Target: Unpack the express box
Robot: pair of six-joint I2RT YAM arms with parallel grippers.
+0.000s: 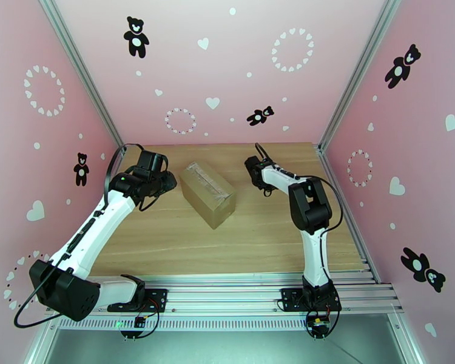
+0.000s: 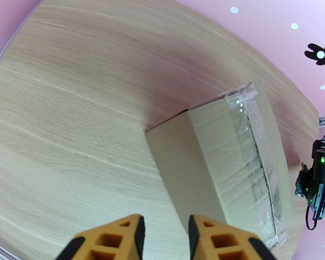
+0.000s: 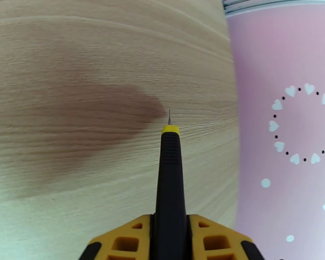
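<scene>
Two grippers flank the express box (image 1: 207, 194), which lies near the middle of the tabletop (image 1: 167, 244). In the top view its long axis runs from far left to near right. The left gripper (image 2: 164, 232) sits just beside the box's far-left end, jaws a little apart with nothing between them; the box lies ahead and to its right. The right gripper (image 3: 169, 226) is clamped on the utility knife (image 3: 170, 170) and stands farther off, with bare wood between it and the box's long right side. By my reading, the knife has to swing left to reach the tape seam (image 2: 254, 144). The left wrist view gives that seam running the length of the top, glossy and apparently uncut. The right wrist view gives the short blade tip (image 3: 169, 113), exposed over bare wood; from above it is too small to make out.
</scene>
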